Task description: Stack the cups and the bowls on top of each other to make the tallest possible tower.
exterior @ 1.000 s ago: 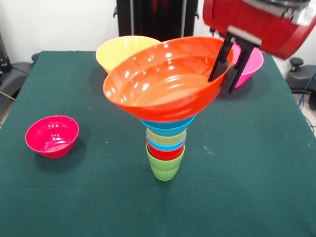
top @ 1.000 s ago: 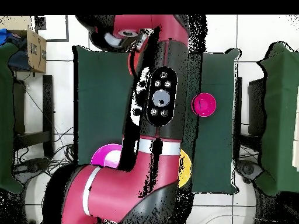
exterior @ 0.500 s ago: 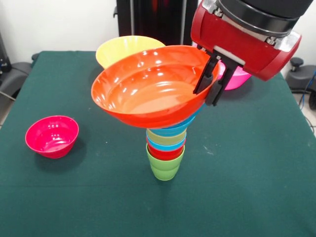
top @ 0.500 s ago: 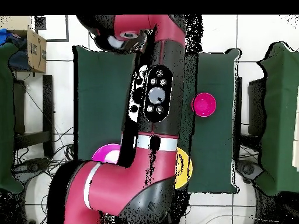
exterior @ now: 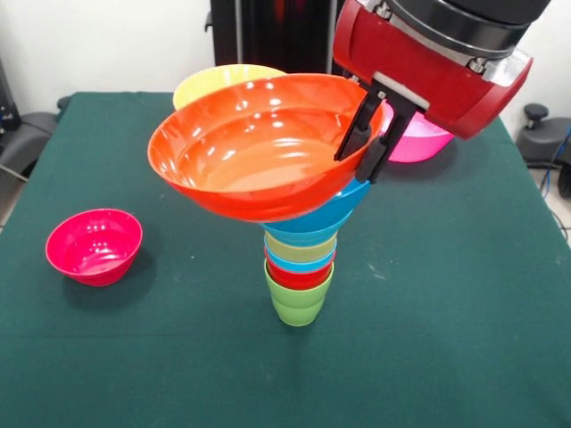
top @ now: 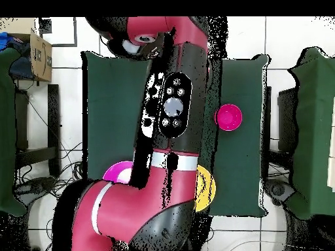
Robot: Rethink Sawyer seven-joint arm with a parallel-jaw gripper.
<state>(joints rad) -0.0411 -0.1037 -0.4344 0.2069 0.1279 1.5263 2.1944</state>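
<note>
gripper (exterior: 364, 147) clamps red-orange bowl (exterior: 259, 147) rim | bowl shifted left, off-centre over tower (exterior: 302, 267) | not seated

You see the tower (exterior: 301, 267) at table (exterior: 446, 339) centre, the wide bowl (exterior: 259, 147) topping it; small bowl (exterior: 94, 245) at nine o'clock, two large bowls (exterior: 214, 85) (exterior: 419, 138) at twelve and one.

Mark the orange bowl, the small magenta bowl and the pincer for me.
orange bowl (exterior: 241, 165), front view, inner floor.
small magenta bowl (exterior: 94, 245), front view, inside.
pincer (exterior: 361, 152), front view, between the fingertips at the orange bowl's rim.
</note>
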